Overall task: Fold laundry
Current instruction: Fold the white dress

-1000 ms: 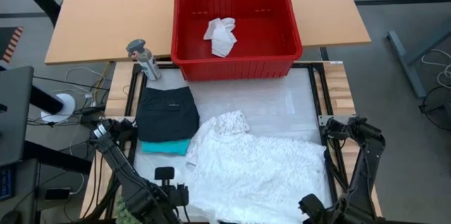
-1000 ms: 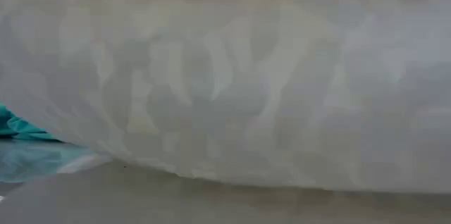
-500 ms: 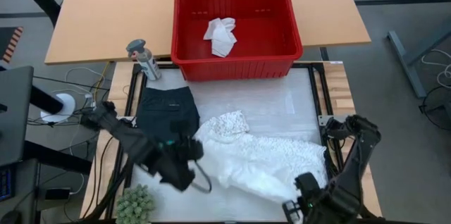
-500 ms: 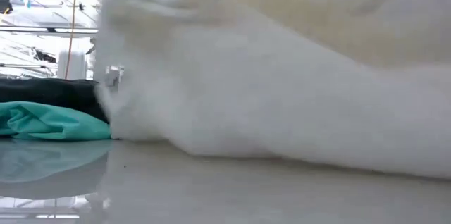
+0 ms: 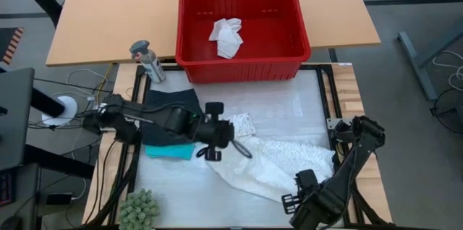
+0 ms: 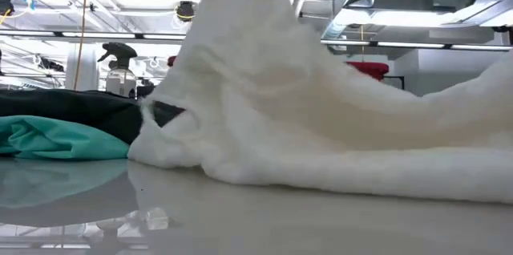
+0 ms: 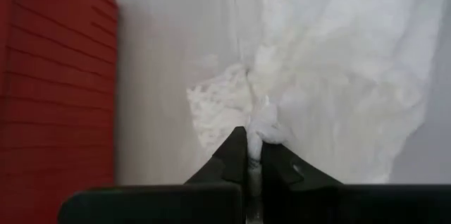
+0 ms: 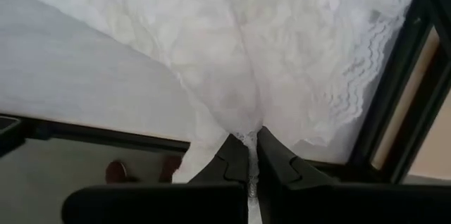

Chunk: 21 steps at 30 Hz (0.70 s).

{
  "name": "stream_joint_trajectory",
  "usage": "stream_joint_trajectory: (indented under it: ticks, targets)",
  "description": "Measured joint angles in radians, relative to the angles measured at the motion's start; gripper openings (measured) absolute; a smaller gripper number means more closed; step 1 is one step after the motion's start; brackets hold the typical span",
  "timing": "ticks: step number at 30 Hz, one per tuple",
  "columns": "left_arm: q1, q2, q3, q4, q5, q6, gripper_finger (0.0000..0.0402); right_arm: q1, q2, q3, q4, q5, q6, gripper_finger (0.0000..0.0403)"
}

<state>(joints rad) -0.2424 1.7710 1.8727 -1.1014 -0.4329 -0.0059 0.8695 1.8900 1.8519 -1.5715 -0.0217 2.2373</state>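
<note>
A white lace garment [image 5: 278, 154] lies gathered on the white mat, and in the low view the garment [image 6: 321, 135] rises in a peak toward the left. My left gripper [image 5: 230, 137] hangs over the mat's middle, shut on the garment's raised end. My right gripper [image 5: 295, 195] stands near the front right, shut on the garment's near edge. At the mat's left, black shorts [image 5: 170, 113] lie on a teal garment [image 5: 168, 150]. Another white cloth [image 5: 226, 36] lies in the red basket [image 5: 289, 56]. My left gripper pinches a bunched bit of the white garment [image 7: 259, 131] between its two shut fingers. It comes slanting down from the table's left. That end is lifted clear, and the cloth falls away slack to the mat below. My right gripper pinches the garment's scalloped lace edge [image 8: 248, 134] between its shut fingers, which point down from above. The cloth spreads away from the fingers onto the mat, gathered into a crease at the hold; how many layers I cannot tell.
A spray bottle [image 5: 147, 60] stands at the mat's far left corner. A green fuzzy plant [image 5: 137, 208] sits at the near left. A dark frame [image 5: 329, 107] borders the mat. The basket stands along the far edge.
My left gripper has swung up from the near left corner toward the far and right, to the mat's middle, turning as it went. It drew the garment's near left part up and over. The garment, spread flat before, is now gathered. My right gripper has shifted toward the far side.
</note>
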Motion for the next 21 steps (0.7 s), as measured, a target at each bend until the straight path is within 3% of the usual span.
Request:
stream_joint_trajectory:
  ticks: [4,8,10,14,16,21]
  targets:
    - [0.076,-0.003,-0.113,0.117,0.04,0.018,0.0,-0.002,0.0,-0.006,0.0,-0.002,0.001,0.0031]
    - [0.152,-0.003,-0.253,0.221,0.261,0.004,0.0,-0.003,0.0,-0.006,0.001,-0.003,0.001,0.0031]
    - [0.18,-0.002,-0.333,0.298,0.323,0.0,0.0,-0.003,0.0,-0.006,0.0,-0.003,0.0,0.0031]
    - [0.216,-0.001,-0.452,0.464,0.299,-0.046,0.0,-0.003,0.0,-0.006,0.0,-0.002,0.0,0.0031]
    - [0.232,-0.001,-0.49,0.508,0.308,-0.034,0.0002,-0.007,0.0,-0.006,0.0,-0.002,0.0,0.0031]
    - [0.253,-0.002,-0.508,0.53,0.526,0.022,0.0042,-0.008,0.0,-0.006,0.0,-0.002,-0.001,0.0034]
